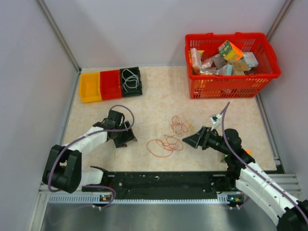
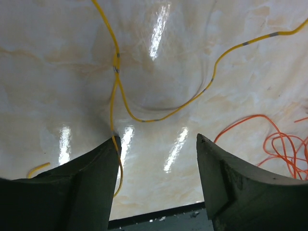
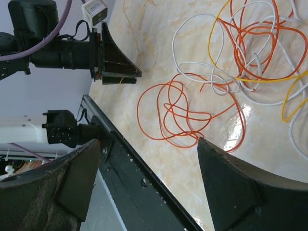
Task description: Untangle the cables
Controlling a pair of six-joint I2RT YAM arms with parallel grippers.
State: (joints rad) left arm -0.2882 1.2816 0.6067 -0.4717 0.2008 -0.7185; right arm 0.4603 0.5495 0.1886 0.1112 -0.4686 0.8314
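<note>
Overhead view: the cables (image 1: pixel 169 137), a snarl of thin orange, white and yellow cords, lie mid-table toward the near edge, between the left gripper (image 1: pixel 124 137) and the right gripper (image 1: pixel 188 140).

Left wrist view: jaws apart and empty, with a yellow cord (image 2: pixel 117 62) running just beside one finger.

Right wrist view: jaws apart and empty, with an orange loop (image 3: pixel 173 113) lying ahead between them. The cords look light, limp and slippery. That free outer loop seems the best place to pinch.

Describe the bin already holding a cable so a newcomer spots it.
From the red basket at the table's back right, look across to the three bins at back left. It is the black bin, nearest the basket, the only one holding a coiled white cable.
</note>
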